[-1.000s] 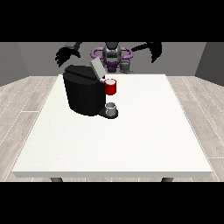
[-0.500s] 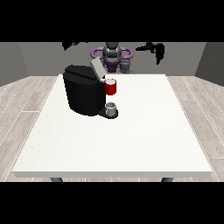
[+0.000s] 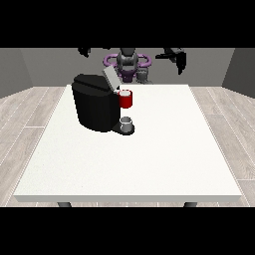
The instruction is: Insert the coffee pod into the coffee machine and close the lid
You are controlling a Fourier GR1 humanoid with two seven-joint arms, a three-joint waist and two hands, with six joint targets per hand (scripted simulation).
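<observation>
The white counter (image 3: 149, 164) filled most of the view, its near edge running across the bottom and its far edge lying just before the robot (image 3: 128, 62). A wide stretch of bare surface lay open across the near half and the whole right side, out to the right and near edges.

The black machine (image 3: 95, 103) stood on the far left part of the counter, close to the far edge and set in from the left edge. Its lid (image 3: 109, 77) was raised and tilted back to the left. A red thing at the machine (image 3: 126, 99) sat at its right face, and below it a grey thing (image 3: 127, 122) rested on the machine's base; whether this was the pod could not be told.

The robot hand at the view's right (image 3: 178, 59) hung in the air above and behind the counter's far edge, well apart from the machine, with fingers pointing downward and nothing held. The robot hand at the view's left (image 3: 84, 51) was raised at the top of the scene, above and behind the machine; how its fingers lay could not be told.
</observation>
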